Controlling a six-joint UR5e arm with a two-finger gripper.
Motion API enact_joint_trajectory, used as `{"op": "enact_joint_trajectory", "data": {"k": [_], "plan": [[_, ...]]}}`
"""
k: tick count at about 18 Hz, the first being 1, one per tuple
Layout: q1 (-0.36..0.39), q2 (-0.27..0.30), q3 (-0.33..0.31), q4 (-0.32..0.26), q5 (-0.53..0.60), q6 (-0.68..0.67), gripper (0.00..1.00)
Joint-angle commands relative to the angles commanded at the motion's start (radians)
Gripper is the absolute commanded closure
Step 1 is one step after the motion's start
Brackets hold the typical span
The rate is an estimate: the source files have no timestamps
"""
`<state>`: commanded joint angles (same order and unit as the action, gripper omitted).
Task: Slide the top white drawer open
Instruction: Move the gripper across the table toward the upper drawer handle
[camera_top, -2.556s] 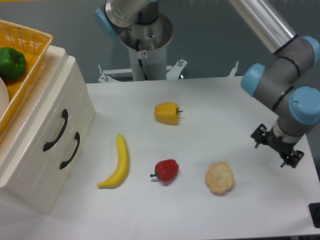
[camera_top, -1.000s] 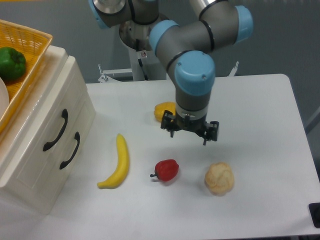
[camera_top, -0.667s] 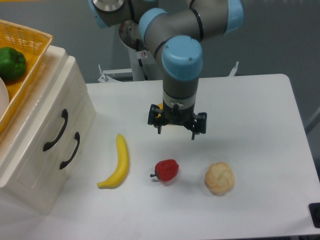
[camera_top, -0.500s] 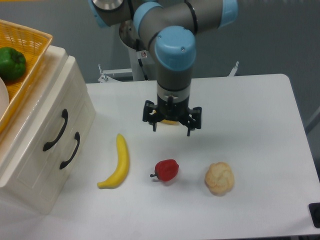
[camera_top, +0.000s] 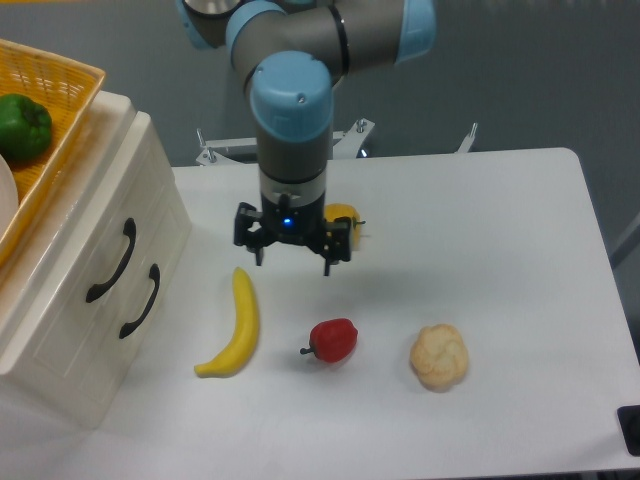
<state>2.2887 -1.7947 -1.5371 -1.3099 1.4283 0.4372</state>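
The top white drawer (camera_top: 105, 235) is the upper of two in the cream cabinet at the left. It is closed, with a curved black handle (camera_top: 112, 262). The lower drawer has its own black handle (camera_top: 141, 301). My gripper (camera_top: 292, 258) hangs open and empty above the table, right of the cabinet, between the banana and the yellow pepper. It is well apart from both handles.
A banana (camera_top: 236, 324), a red pepper (camera_top: 333, 341), a cauliflower (camera_top: 439, 356) and a yellow pepper (camera_top: 345, 222), partly behind the gripper, lie on the table. A yellow basket (camera_top: 62, 130) with a green pepper (camera_top: 22, 125) sits on the cabinet.
The arm has swept from the table's right side leftward across the middle toward the cabinet. The gripper stays open and empty. The drawers and the food have not moved.
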Motion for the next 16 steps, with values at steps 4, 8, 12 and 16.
{"op": "enact_joint_trajectory", "data": {"k": [4, 8, 12, 16], "plan": [[-0.029, -0.038, 0.071, -0.090, -0.034, -0.009, 0.00], [-0.037, -0.040, 0.068, -0.095, -0.069, -0.037, 0.00], [-0.069, -0.032, 0.069, -0.095, -0.071, -0.084, 0.00], [-0.101, -0.032, 0.069, -0.092, -0.089, -0.123, 0.00]]}}
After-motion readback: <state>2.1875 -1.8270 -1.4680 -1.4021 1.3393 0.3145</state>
